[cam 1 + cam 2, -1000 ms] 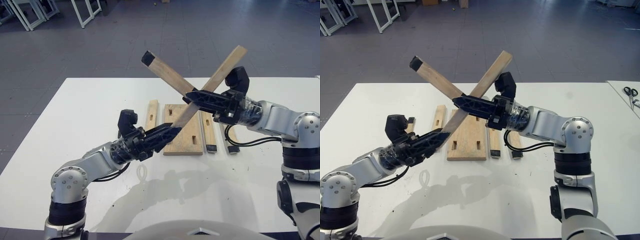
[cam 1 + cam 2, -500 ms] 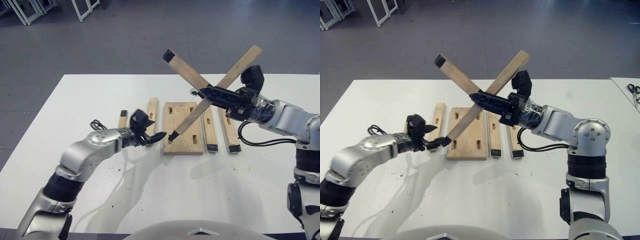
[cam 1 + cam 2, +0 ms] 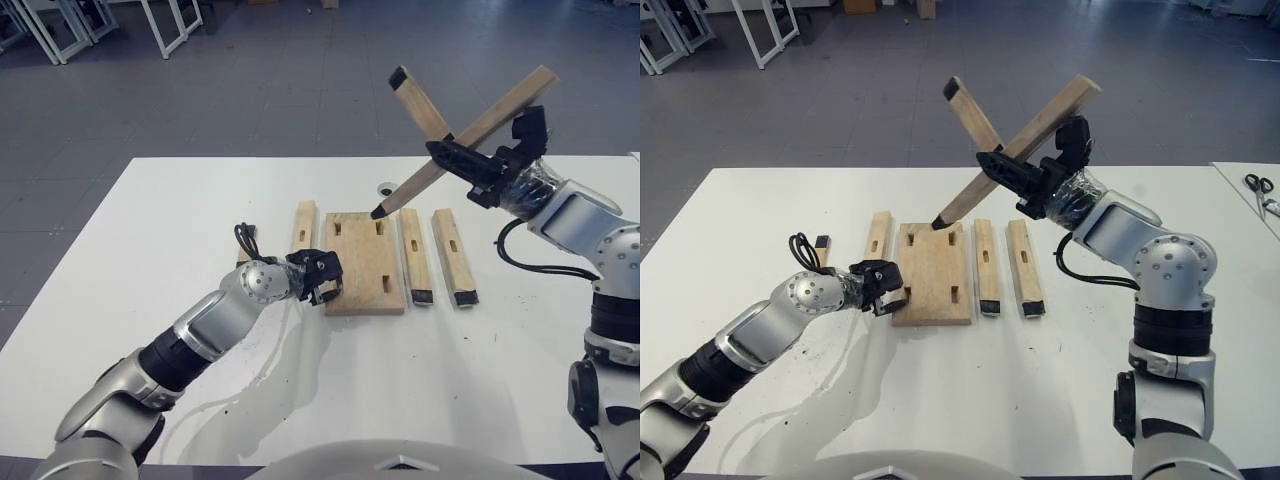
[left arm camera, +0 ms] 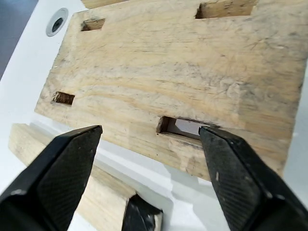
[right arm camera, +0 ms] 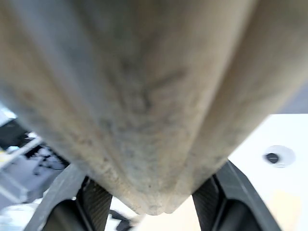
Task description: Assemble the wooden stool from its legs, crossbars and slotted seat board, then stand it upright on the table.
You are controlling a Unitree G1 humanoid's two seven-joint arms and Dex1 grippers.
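Left gripper (image 3: pixel 325 287) is spread wide with nothing held. The seat board (image 3: pixel 365 262) lies flat straight ahead of its fingertips, with the board's edge framed between them; contact cannot be told. One slotted bar (image 4: pixel 53 156) lies just beneath and beside that gripper, along the board's side.

Right gripper (image 3: pixel 445 155) is clamped on the crossed leg pair (image 3: pixel 505 105), which is held in the air. The pair's lower black-capped tip hangs forward of and below that gripper, over the board's far edge and clear of it.

Step judged: the board is being secured by the left arm so that a leg tip can be fed into a slot.

Next move, as a judgement:
- The left fingers are to be closed on or pressed against the board edge. The board is flat on the table, but a grip across its thickness looks likelier than pinning.
- The capped tip then has to be lined up squarely over one slot, or it is likely to jam.

Containers: none as such. The board's four slots are the nearest thing, and nothing is seated in them. Two more slotted bars (image 3: pixel 411 250) (image 3: pixel 452 255) lie beyond the board's other side.
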